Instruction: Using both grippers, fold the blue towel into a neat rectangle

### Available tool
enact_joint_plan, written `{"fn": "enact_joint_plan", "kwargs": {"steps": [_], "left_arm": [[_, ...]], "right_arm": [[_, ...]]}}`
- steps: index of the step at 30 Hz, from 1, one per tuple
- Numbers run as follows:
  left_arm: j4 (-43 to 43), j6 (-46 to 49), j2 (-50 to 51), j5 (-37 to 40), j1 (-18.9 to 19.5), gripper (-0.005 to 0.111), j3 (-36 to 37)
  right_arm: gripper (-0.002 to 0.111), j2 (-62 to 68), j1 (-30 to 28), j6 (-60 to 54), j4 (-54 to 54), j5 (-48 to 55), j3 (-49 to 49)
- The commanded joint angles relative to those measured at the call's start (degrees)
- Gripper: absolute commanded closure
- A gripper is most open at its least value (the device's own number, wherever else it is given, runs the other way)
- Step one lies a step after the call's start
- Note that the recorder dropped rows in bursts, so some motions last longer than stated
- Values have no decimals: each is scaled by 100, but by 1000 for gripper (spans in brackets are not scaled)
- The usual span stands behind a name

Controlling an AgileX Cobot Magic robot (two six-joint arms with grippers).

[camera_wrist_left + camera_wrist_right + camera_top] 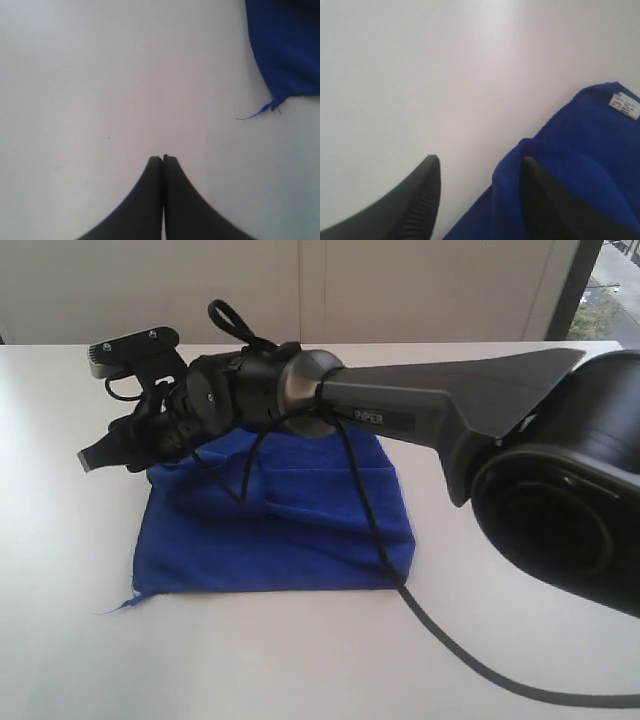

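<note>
Black left gripper (163,158): hanging over bare white table (75,75), jaws pressing together, holding nothing; sitting near the frayed corner, not touching it.
Frayed corner (274,104): lying at the towel's near left, trailing a loose thread (252,114); looking like the natural hold for the left side.
Blue towel (300,540): lying mid-table, doubled over by the look of it, near edge running fairly straight, far part bunching into ridges under the arm.
Handling: likely behaving as soft, light, limp cloth; sagging between holds rather than keeping shape; clinging more than sliding; needing a deep pinch through all layers at corners or edge, never mid-panel.
Right gripper (480,161): standing open, straddling a folded edge, one finger (545,200) over cloth, the other over table; contact impossible to tell.
White tag (625,106): showing at a corner beyond that finger.
PiPER arm (420,410): reaching in from the right, crossing the towel's far part toward the left.
</note>
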Motion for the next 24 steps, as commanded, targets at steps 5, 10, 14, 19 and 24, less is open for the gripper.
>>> {"fn": "enact_joint_plan", "kwargs": {"steps": [5, 10, 14, 19, 24], "left_arm": [[-3, -30, -43, 14, 15, 107, -27], [-3, -30, -43, 14, 15, 107, -27], [-3, -30, -43, 14, 15, 107, -27], [-3, -30, -43, 14, 15, 107, -27], [-3, -30, -43, 14, 15, 107, -27]], "right_arm": [[68, -444, -453, 4, -31, 1205, -78], [83, -549, -813, -340, -31, 2033, -78], [93, -566, -1062, -900, -55, 2584, -78], [102, -566, -1386, -1365, -217, 2948, -78], [106, -566, -1728, -1418, -414, 2935, -78]]}}
